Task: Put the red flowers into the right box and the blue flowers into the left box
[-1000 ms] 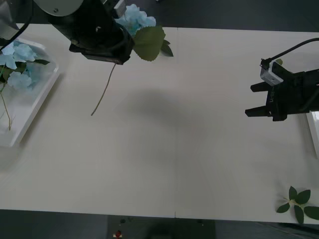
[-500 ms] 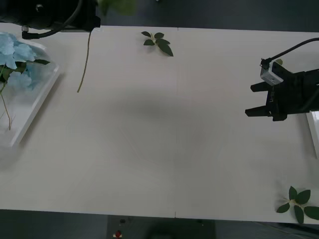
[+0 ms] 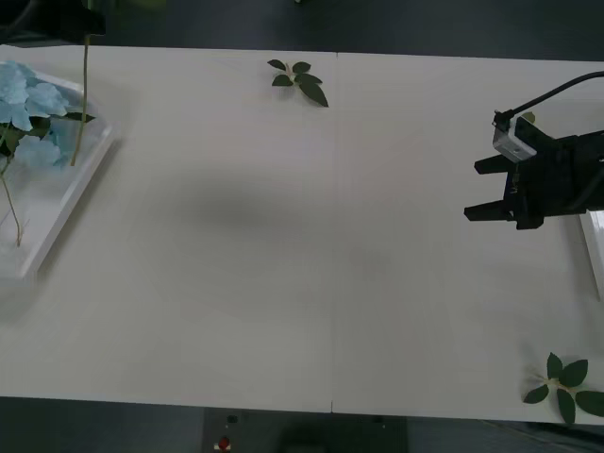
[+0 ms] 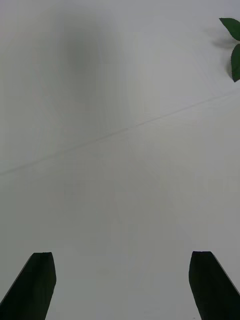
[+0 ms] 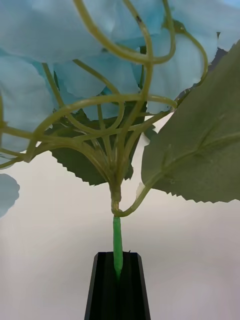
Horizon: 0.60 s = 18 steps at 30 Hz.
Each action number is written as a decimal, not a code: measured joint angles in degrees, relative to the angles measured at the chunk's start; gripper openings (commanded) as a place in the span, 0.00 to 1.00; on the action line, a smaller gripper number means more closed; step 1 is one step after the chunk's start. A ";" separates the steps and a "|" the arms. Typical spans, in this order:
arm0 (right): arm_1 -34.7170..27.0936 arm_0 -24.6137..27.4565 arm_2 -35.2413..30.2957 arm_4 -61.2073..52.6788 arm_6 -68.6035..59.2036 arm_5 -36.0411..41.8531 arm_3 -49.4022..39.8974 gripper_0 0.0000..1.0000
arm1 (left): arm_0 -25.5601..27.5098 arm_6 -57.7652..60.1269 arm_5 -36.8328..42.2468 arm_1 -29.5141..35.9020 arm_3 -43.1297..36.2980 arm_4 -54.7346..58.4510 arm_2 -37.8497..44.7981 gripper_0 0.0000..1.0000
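Blue flowers [image 3: 28, 113] lie in the left box [image 3: 71, 193], and one more blue hydrangea [image 5: 100, 75] is pinched by its stem between the closed black fingers of the left gripper [image 5: 117, 285], as the left wrist view shows: pale petals and a big serrated leaf [image 5: 195, 150] fan out above the clamped green stem. In the front view that stem [image 3: 81, 94] hangs down over the far inner part of the left box, its tip still high above the box's contents.

A second ago the same flower was well away from the left box, over the table [image 3: 311, 264] near the far leaf sprig [image 3: 300, 79]; half a second ago its stem dangled just beside the box. Now it hangs over the box itself. The carry is still going on, so bringing it into place, lowering and letting go is probably what remains for this flower.

The right gripper [image 3: 486, 189] has not moved in that time. It waits far across the table from the left box, fingers spread wide and empty over bare tabletop, with another leaf sprig [image 3: 566, 382] at the near corner. No red flowers can be seen on the table.
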 measured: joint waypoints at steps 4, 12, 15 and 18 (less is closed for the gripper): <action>0.00 0.00 0.00 0.00 0.00 0.00 0.00 0.77 | 0.00 -5.02 3.20 0.14 4.81 0.74 3.26 0.00; 0.00 -0.02 0.00 0.00 0.00 0.00 0.03 0.78 | 0.00 -17.83 8.81 0.30 14.64 1.89 8.83 0.00; 0.00 -0.02 0.00 0.00 0.00 0.00 0.03 0.77 | 0.00 -20.89 8.83 1.44 18.20 3.30 8.76 0.00; 0.00 -0.02 0.00 0.00 0.00 0.00 0.04 0.78 | 0.00 -25.97 8.83 2.99 22.17 4.44 8.56 0.00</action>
